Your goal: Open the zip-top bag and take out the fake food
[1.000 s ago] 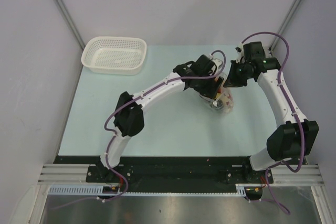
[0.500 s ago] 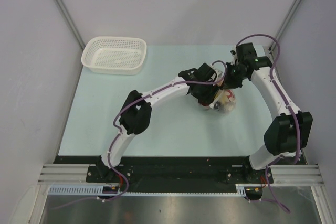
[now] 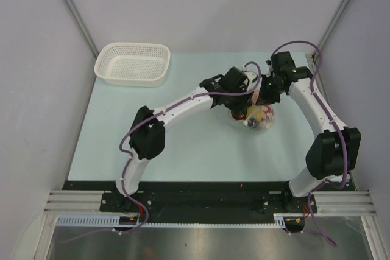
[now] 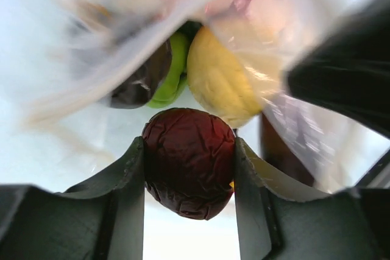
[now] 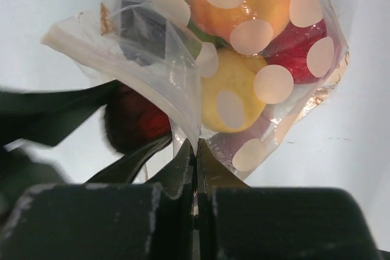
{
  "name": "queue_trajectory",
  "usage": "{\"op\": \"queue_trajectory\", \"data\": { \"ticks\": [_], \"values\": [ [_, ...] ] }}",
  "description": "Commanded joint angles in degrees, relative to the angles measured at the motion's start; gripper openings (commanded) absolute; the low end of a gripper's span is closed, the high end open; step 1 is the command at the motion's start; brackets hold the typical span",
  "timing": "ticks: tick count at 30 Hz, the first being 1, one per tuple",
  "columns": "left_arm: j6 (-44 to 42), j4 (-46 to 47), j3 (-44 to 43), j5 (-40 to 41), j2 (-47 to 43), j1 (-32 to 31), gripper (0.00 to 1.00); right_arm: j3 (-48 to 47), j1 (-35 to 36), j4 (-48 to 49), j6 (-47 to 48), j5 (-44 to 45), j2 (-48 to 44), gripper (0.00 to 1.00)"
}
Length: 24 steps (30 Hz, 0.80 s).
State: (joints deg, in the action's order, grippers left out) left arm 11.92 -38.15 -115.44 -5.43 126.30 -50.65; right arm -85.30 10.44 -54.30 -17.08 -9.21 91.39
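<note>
The zip-top bag (image 5: 268,59) is clear with white dots and lies on the table right of centre (image 3: 261,117). My right gripper (image 5: 196,150) is shut on its rim. Through the plastic I see orange, yellow (image 5: 228,101), red and dark purple fake food. My left gripper (image 4: 190,175) is shut on a dark red wrinkled toy fruit (image 4: 190,162) at the bag's mouth. Behind it show a yellow piece (image 4: 222,80), a lime green piece (image 4: 173,68) and a dark piece. In the top view both grippers meet at the bag, the left one (image 3: 244,111) from the left.
A white mesh basket (image 3: 133,64) stands at the far left of the pale table (image 3: 183,144). Grey walls close in the left, back and right sides. The table's black front edge holds both arm bases.
The left gripper has pushed in at the bag's mouth and holds the dark red fruit. The right gripper has moved slightly down with the bag's rim.
</note>
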Motion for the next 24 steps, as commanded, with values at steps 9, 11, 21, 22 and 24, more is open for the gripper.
{"op": "queue_trajectory", "data": {
  "ticks": [9,11,21,22,24],
  "values": [
    [1.43,14.42,7.33,5.07,-19.6,1.61,0.0,1.1,0.29,3.06,1.17,5.78,-3.68,0.0],
    [2.49,14.86,8.64,8.23,-21.79,4.05,0.0,1.1,0.37,2.98,1.0,5.78,-3.77,0.0],
    [11.79,21.7,10.93,8.5,-21.71,25.68,0.0,1.19,0.29,2.54,-0.58,3.15,-4.56,0.0],
    [12.42,24.41,11.11,9.38,-21.1,28.56,0.0,1.19,0.29,2.8,-0.67,3.15,-4.56,0.0],
    [13.3,24.88,9.98,14.09,-17.87,30.96,0.0,1.19,0.29,3.15,-0.67,2.71,-3.95,0.0]
  ]
}}
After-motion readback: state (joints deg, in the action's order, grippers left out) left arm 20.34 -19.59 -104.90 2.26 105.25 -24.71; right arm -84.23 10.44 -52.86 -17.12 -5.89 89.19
